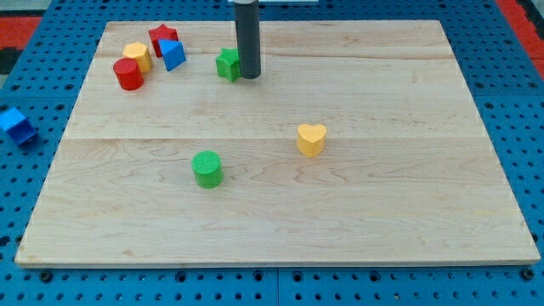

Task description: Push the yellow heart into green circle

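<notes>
The yellow heart [312,138] lies right of the board's middle. The green circle [206,168], a short cylinder, stands to its left and a little lower, a clear gap between them. My tip [248,76] is at the view's top centre, well above both, touching or nearly touching the right side of a green star block [227,64].
At the view's top left sit a red star [161,36], a blue block [172,54], a yellow block [137,56] and a red cylinder [129,74], close together. Another blue block [15,124] lies off the wooden board [382,212] at the left, on the blue pegboard.
</notes>
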`<state>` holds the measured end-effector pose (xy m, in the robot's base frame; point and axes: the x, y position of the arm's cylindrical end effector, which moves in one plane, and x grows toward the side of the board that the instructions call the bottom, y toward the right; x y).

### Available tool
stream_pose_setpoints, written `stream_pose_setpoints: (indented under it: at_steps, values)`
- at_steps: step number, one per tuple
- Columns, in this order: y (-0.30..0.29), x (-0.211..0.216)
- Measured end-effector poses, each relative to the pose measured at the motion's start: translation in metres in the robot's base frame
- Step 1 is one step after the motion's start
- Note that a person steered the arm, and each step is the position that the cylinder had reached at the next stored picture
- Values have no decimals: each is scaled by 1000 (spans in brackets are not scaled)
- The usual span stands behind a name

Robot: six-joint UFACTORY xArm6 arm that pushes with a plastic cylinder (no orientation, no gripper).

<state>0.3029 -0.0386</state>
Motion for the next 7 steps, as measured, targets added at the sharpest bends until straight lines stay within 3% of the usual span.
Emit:
stream_pose_setpoints:
  at_steps: [1,3,4,6,7]
  values:
    - [-10,-26]
    - [-79,-31]
    - [-87,-30]
    - [66,66]
    - [115,127]
